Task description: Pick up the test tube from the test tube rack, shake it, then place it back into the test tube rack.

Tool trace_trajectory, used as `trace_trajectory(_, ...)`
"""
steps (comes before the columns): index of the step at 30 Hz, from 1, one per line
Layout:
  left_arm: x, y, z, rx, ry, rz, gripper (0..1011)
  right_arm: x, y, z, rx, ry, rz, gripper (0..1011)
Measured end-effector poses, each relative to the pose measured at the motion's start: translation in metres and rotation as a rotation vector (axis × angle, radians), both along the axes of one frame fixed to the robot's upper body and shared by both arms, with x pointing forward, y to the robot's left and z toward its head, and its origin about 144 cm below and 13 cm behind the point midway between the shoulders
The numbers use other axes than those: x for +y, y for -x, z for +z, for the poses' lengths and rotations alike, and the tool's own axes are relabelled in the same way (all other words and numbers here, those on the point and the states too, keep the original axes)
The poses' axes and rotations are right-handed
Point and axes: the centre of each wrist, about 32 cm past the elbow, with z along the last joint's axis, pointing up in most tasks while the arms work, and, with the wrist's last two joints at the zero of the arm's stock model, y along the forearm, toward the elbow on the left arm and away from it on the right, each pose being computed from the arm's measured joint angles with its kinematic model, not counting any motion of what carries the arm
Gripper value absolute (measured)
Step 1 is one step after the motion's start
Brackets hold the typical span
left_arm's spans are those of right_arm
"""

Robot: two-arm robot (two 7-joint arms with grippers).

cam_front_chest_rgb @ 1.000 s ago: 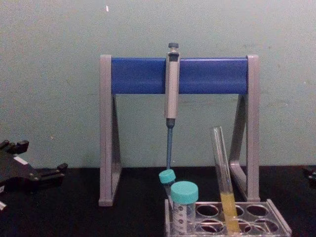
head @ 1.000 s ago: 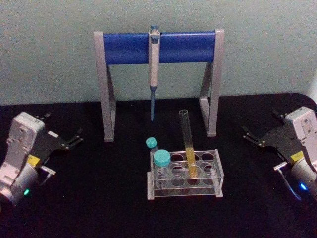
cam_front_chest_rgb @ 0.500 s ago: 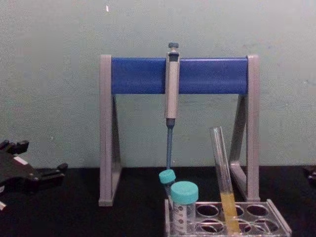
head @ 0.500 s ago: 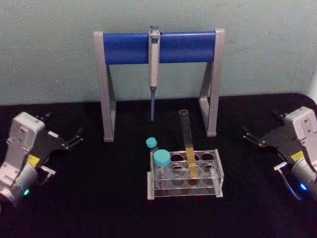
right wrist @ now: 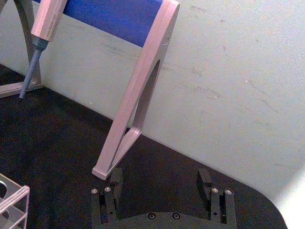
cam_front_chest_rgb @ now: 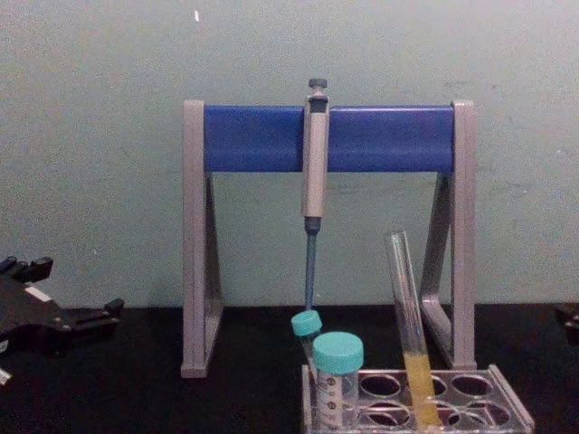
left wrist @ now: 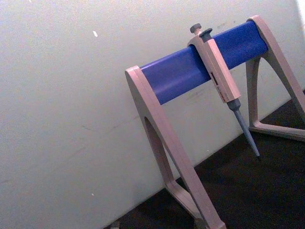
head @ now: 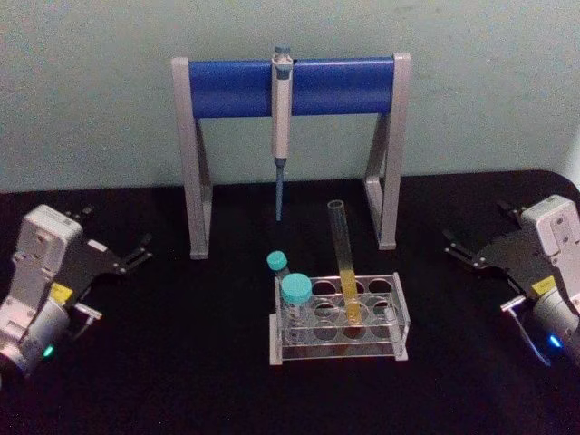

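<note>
Backdrop: pale green wall (head: 91,91) across the top of the head view, black worktop (head: 181,362) below.
Pipette stand (head: 227,86): upper centre, grey legs and blue bar, at the back of the worktop.
Pipette (head: 281,109): grey-blue, hanging from mid-bar, tip pointing down.
Test tube rack (head: 340,349): lower centre, on the worktop in front of the stand.
Test tube (head: 344,263): seated in a hole near the rack's middle, top leaning slightly left, yellow liquid in the lower part, open rim well above the rack.
Teal-capped tubes (head: 296,290): two, at the rack's left end.
Left claw (head: 116,228): left edge, released, fingers spread, well apart from the rack.
Right claw (head: 480,228): right edge, released, fingers (right wrist: 114,179) spread wide, well apart from the rack.
</note>
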Motion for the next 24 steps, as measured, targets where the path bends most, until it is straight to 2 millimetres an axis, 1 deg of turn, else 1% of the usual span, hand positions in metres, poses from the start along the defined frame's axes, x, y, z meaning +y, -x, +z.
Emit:
trace_trajectory(9, 0.000, 0.000, 0.000, 0.000, 0.000, 0.000, 1001, -0.002, 0.003, 0.002, -0.024, -0.019, -0.007, 1000)
trace_trajectory(15, 0.000, 0.000, 0.000, 0.000, 0.000, 0.000, 1001, -0.004, 0.006, 0.009, -0.050, -0.062, 0.024, 1000)
trace_trajectory(24, 0.000, 0.000, 0.000, 0.000, 0.000, 0.000, 1001, -0.001, 0.009, 0.023, -0.063, -0.153, 0.185, 1000)
